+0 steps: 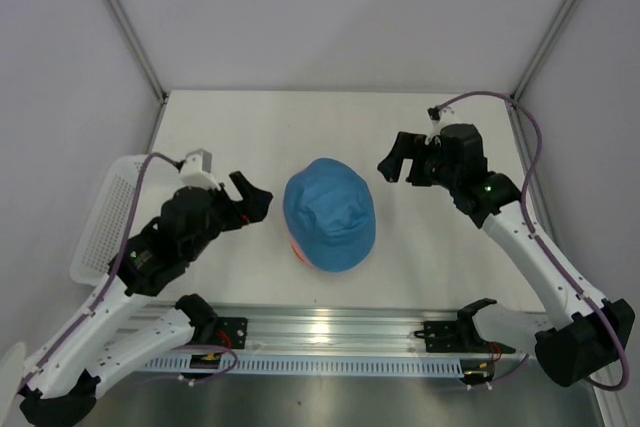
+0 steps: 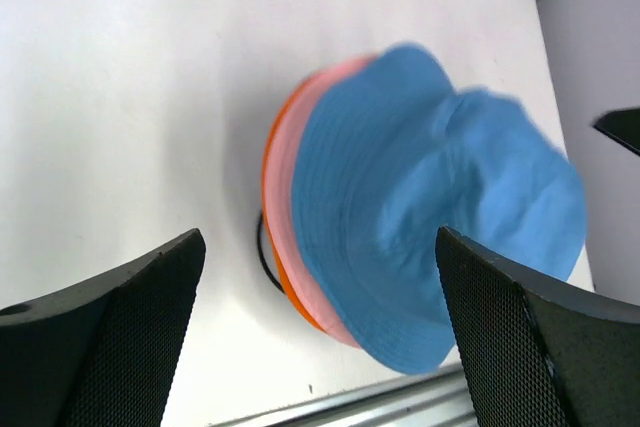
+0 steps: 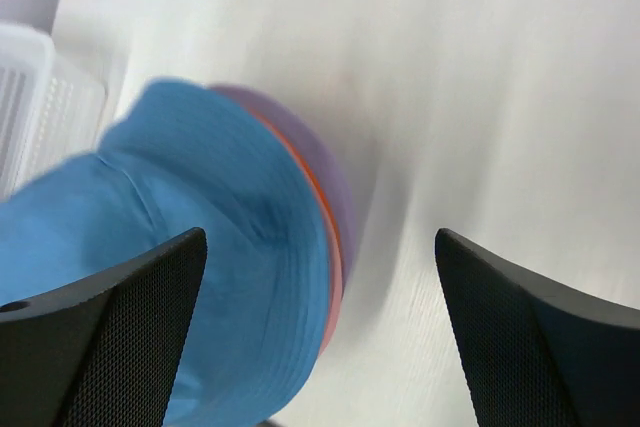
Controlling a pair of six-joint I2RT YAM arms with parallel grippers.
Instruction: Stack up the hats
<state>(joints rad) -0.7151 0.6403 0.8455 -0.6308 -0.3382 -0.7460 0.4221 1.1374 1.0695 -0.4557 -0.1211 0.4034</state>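
the hats lie in one pile in the middle of the white worktop, the sky blue one on top. the left hand and the right hand stand wide and empty, one at each side. a white mesh basket sits at the left edge; pale walls around.

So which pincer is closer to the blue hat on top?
Left, narrowly, judging from above. The left pincer is open just left of the blue hat; the right pincer, also open, is off its far-right brim, slightly further away. Neither touches it.
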